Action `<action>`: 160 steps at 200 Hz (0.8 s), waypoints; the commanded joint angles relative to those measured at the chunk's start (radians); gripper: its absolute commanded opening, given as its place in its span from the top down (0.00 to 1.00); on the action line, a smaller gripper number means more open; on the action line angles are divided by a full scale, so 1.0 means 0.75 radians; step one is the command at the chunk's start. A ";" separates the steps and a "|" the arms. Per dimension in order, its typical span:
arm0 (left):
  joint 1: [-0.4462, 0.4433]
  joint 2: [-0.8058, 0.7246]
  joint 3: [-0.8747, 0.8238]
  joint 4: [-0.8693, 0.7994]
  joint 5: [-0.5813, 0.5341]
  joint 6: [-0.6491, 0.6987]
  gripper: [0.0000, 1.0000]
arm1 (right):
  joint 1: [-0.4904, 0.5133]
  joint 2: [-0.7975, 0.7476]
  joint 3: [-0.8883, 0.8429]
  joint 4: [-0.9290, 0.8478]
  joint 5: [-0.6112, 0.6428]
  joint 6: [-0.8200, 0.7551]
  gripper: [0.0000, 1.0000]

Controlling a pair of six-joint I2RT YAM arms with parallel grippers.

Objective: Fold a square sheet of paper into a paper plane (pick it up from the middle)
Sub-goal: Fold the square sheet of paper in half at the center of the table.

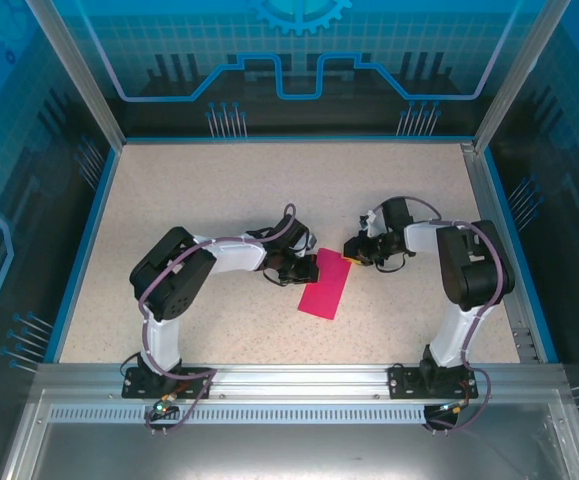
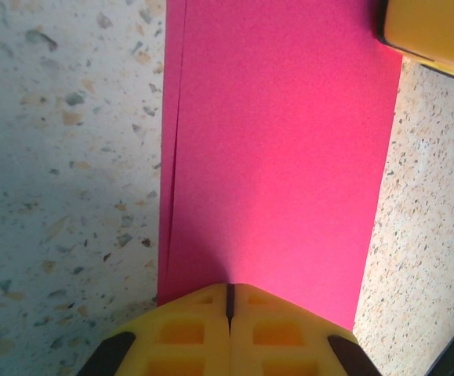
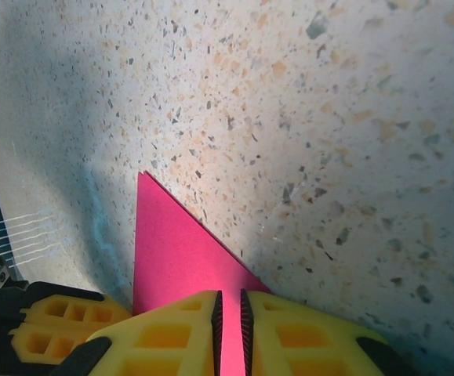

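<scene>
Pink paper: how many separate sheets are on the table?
1. One magenta sheet, folded into a rectangle, lies mid-table between the left gripper and right gripper. Anything tucked inside the fold would be hidden.

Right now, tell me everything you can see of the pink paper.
The sheet of paper is magenta-pink, thin and matte, folded into a narrow rectangle; the left wrist view shows two layers slightly offset along one edge. It lies flat and slanted on the speckled table between the arms. The left hand, shut, has its tips on one edge. The right hand, fingers almost together, sits over a corner; whether it pinches or only presses, I cannot tell.
</scene>
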 commanded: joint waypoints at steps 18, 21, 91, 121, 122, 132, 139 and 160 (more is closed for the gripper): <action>-0.017 0.093 -0.033 -0.145 -0.071 0.029 1.00 | -0.033 -0.075 0.027 -0.091 0.029 -0.033 0.82; -0.016 0.093 -0.032 -0.145 -0.072 0.029 1.00 | -0.034 -0.072 0.030 -0.097 0.034 -0.035 0.82; -0.017 0.084 -0.043 -0.131 -0.072 0.025 1.00 | -0.016 0.046 0.012 -0.082 0.075 -0.032 0.83; -0.017 0.080 -0.040 -0.134 -0.073 0.027 1.00 | -0.024 0.041 0.024 -0.078 0.045 -0.013 0.83; -0.017 0.080 -0.040 -0.133 -0.074 0.027 1.00 | -0.025 0.037 0.025 -0.077 0.043 -0.012 0.83; -0.017 0.080 -0.043 -0.134 -0.076 0.028 1.00 | -0.023 -0.003 0.027 -0.079 0.039 -0.010 0.83; -0.015 0.080 -0.041 -0.135 -0.075 0.029 1.00 | -0.025 -0.028 0.031 -0.089 0.037 -0.010 0.83; -0.016 0.082 -0.039 -0.133 -0.074 0.029 1.00 | -0.041 -0.061 0.051 -0.095 -0.001 -0.009 0.83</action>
